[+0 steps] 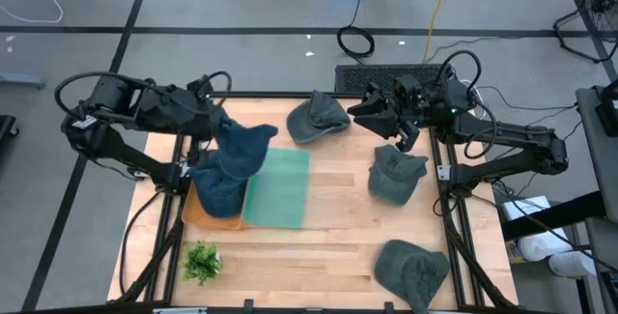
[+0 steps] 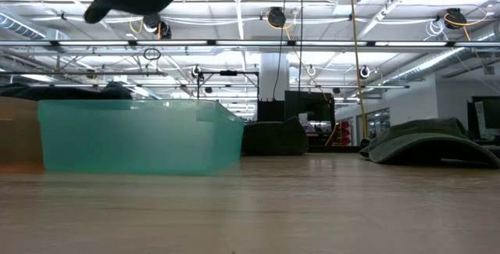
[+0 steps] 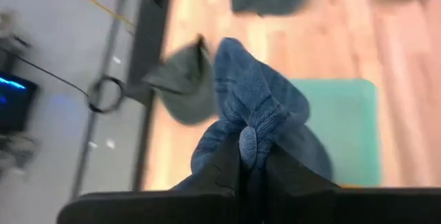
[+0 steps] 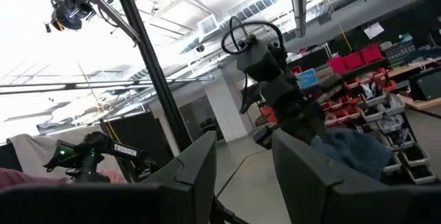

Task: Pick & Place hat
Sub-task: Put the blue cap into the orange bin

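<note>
The left hand (image 1: pixel 220 132) pinches a floppy blue fabric hat (image 1: pixel 237 150) above the teal plastic bin (image 1: pixel 278 187), unreleased; 3 grey-green hats (image 1: pixel 396 175) remain on the wooden surface (image 1: pixel 328 246).

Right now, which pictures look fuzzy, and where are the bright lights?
Left wrist view: the blue hat in the left gripper is fairly sharp, while the floor, cable and green hat behind smear. Low view: the nearest table is soft; ceiling lamps glare white. Right wrist view: bright ceiling washes out the top; the right gripper shows dark.
</note>
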